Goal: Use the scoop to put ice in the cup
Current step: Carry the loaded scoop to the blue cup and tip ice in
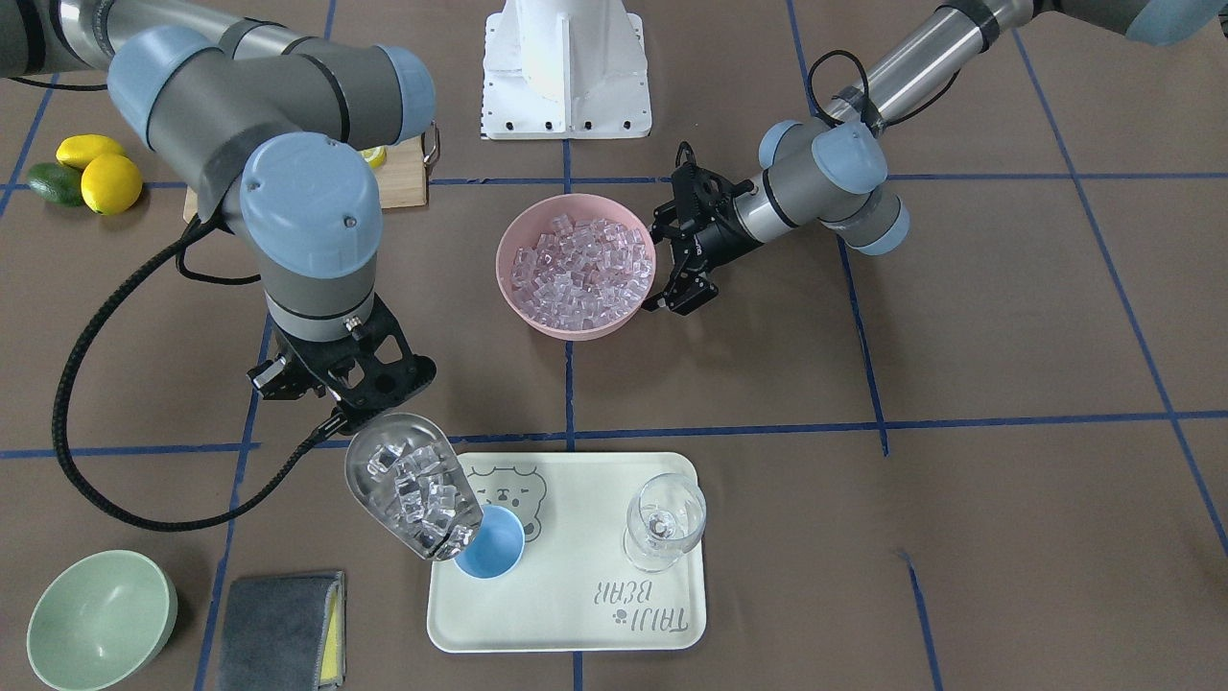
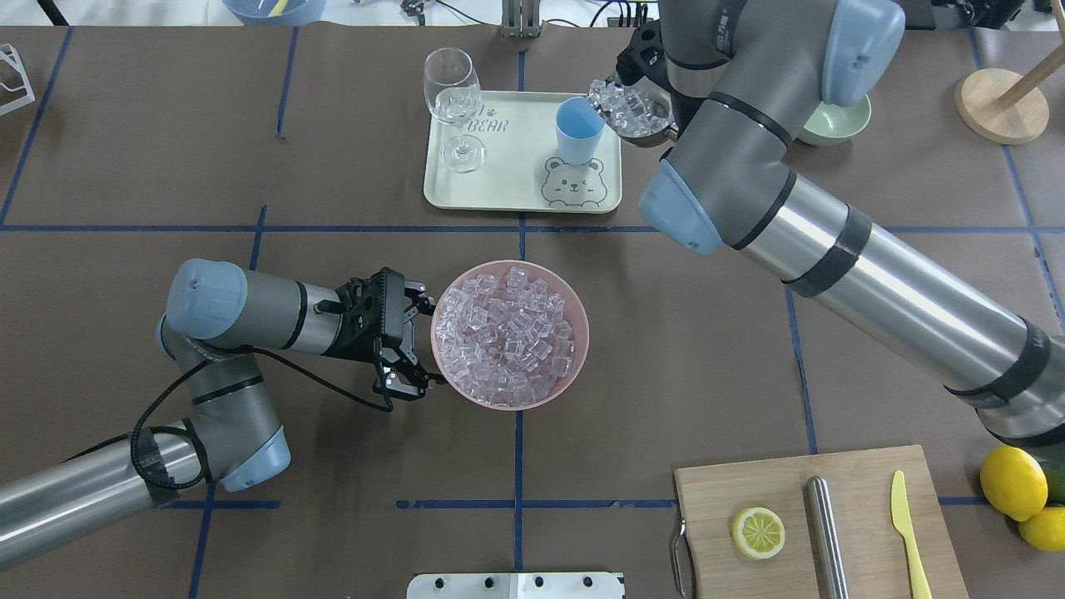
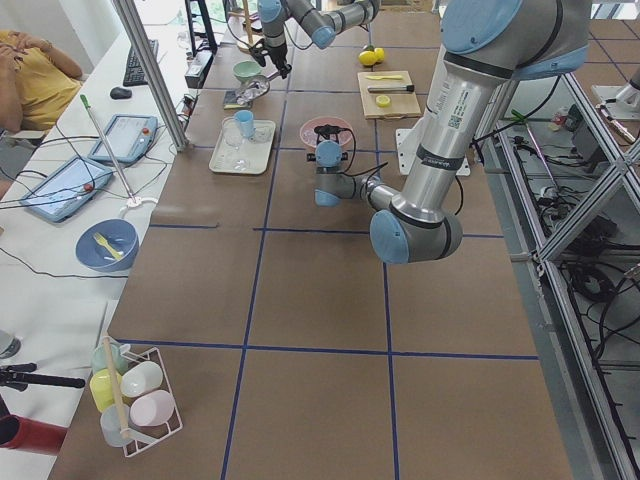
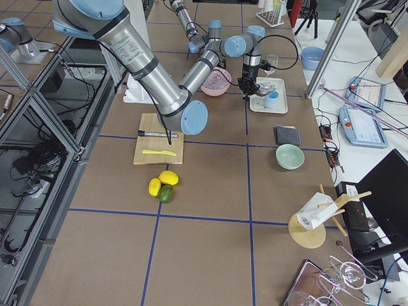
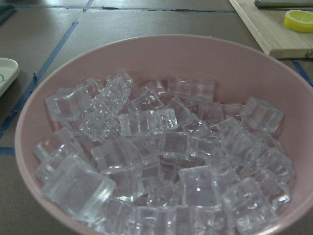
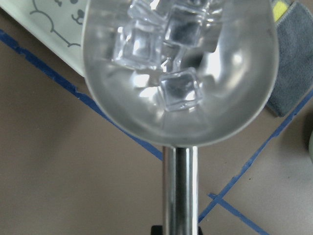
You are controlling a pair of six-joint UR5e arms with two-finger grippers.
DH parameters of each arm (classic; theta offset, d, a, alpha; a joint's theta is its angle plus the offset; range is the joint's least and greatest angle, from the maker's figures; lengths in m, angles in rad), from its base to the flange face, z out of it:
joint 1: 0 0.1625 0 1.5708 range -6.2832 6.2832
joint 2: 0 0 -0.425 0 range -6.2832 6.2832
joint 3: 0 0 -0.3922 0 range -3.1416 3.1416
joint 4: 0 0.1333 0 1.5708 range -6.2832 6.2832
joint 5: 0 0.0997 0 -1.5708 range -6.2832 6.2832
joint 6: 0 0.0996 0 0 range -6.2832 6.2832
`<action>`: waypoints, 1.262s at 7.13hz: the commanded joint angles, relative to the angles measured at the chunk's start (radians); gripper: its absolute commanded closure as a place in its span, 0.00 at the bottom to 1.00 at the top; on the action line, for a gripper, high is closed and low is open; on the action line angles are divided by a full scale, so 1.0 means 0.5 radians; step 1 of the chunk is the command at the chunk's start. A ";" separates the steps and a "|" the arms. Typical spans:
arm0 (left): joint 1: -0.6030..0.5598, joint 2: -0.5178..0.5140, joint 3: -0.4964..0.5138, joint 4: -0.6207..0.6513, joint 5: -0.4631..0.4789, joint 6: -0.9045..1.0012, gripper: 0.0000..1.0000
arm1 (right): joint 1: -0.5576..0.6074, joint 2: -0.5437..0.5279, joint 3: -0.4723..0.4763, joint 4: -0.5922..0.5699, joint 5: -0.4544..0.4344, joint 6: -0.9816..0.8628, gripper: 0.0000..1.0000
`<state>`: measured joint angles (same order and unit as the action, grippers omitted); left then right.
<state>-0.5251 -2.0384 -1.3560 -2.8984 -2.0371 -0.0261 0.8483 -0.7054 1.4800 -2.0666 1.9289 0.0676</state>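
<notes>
The table (image 2: 125, 166) under my arms is matte brown paper crossed by blue tape lines. On its far side lies a tray (image 2: 507, 195), a smooth cream rectangle with rounded corners. It bears a line-drawn bear face and the printed word "BEAR"; I cannot read the word before it with any certainty. Nearer my base stands a round, matte pink bowl (image 2: 574, 366) heaped with ice (image 2: 507, 333). My left gripper (image 2: 420, 345) is spread wide close by the bowl's rim and holds nothing. My right gripper (image 1: 360, 415) is closed round the straight cylindrical handle of the scoop (image 1: 413, 485). The scoop is polished steel with a deep rounded trough, tilted down with its lip over the cup (image 1: 499, 549). The cup is small, round, light blue and handleless, and it stands on the tray beside the bear. Clear, glassy cubes fill the scoop's trough.
</notes>
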 commanded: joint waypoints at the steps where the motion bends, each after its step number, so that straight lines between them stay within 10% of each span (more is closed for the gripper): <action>1: -0.002 0.003 0.000 -0.011 0.000 0.000 0.00 | 0.018 0.152 -0.162 -0.152 -0.001 -0.132 1.00; 9: -0.002 0.000 0.000 -0.011 0.000 0.000 0.00 | 0.006 0.205 -0.140 -0.521 -0.020 -0.420 1.00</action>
<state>-0.5261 -2.0387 -1.3560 -2.9038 -2.0371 -0.0261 0.8525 -0.6117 1.4146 -2.3045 1.9190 -0.1101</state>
